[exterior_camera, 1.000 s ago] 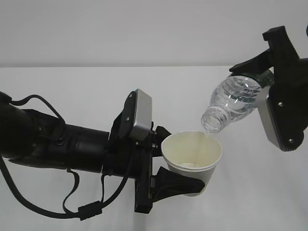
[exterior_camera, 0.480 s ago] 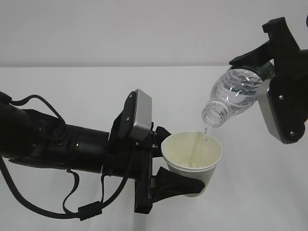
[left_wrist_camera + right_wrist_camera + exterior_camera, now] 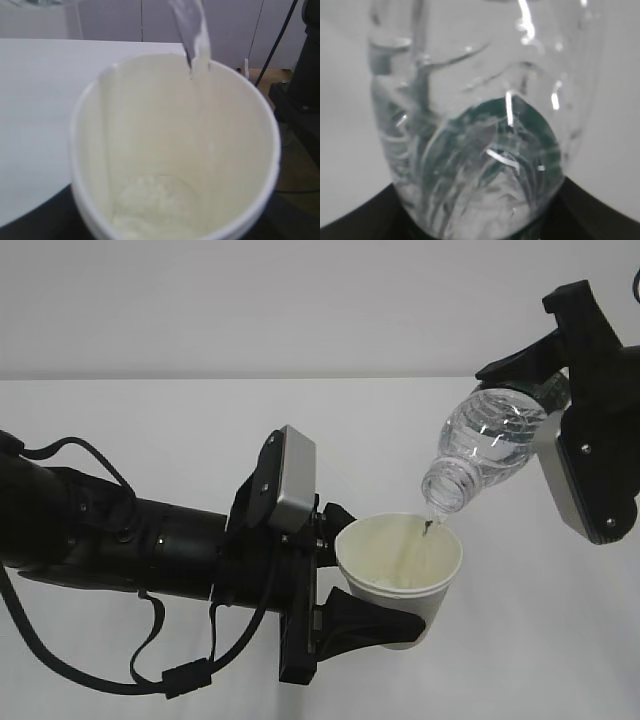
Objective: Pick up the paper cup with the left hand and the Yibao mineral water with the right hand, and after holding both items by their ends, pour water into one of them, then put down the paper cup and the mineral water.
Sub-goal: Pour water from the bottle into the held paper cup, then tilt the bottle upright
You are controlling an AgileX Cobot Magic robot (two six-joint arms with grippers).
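Observation:
My left gripper (image 3: 375, 602) is shut on the white paper cup (image 3: 400, 575), which stands upright above the table. In the left wrist view the paper cup (image 3: 165, 165) fills the frame, with water lying in its bottom. My right gripper (image 3: 545, 390) is shut on the Yibao mineral water (image 3: 485, 445), a clear ribbed bottle tilted mouth-down to the left. Its open mouth hangs just above the cup's far rim. A thin stream of water (image 3: 192, 45) runs from it into the cup. The right wrist view shows the bottle (image 3: 475, 130) close up, its green label seen through the water.
A white table (image 3: 150, 430) runs under both arms, with a pale wall behind. The left arm's black body and cables (image 3: 110, 540) stretch across the left half. Beyond the table's far edge in the left wrist view stand a dark stand and cable (image 3: 300, 100).
The bottle has tipped a little steeper and its mouth has drifted slightly right and up over the cup. The stream keeps running. The cup and left arm stay still.

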